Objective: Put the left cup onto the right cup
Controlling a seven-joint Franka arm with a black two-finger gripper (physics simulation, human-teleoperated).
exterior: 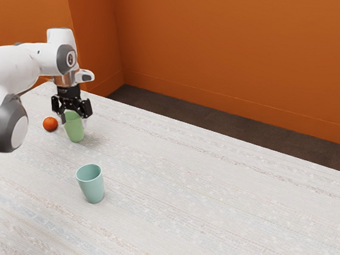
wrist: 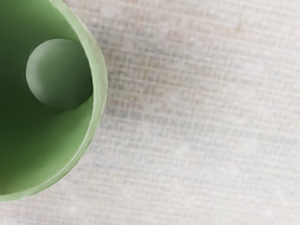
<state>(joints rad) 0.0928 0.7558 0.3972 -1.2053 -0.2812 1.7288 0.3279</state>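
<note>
In the exterior view the white seven-joint arm (exterior: 16, 70) comes in from the exterior view's left with its wrist turned straight down, so the black two-finger gripper (exterior: 73, 116) hangs vertically at the rim of the sage-green tapered cup (exterior: 74, 129), the cup I take to be the one to move. The jaws stand spread, one to either side of the rim, and I see no pinch on the wall. That cup stands upright on the pale woven-textured table (exterior: 212, 189), just beside a small orange ball (exterior: 50, 124) and well apart from the pale teal tapered cup (exterior: 90, 183), which stands open-mouthed nearer the camera and is the stacking target. In the wrist view the sage-green cup (wrist: 47, 150) lies off to one side under the hand, its thin rim and round floor (wrist: 58, 72) plain to see, with bare table (wrist: 201, 117) beside it. The cup looks light, stiff and smooth-walled, so it will likely tip or skid if nudged. The best hold seems to be across the rim or pinching one wall near the top, kept level, since its narrower base must drop into the teal mouth
</note>
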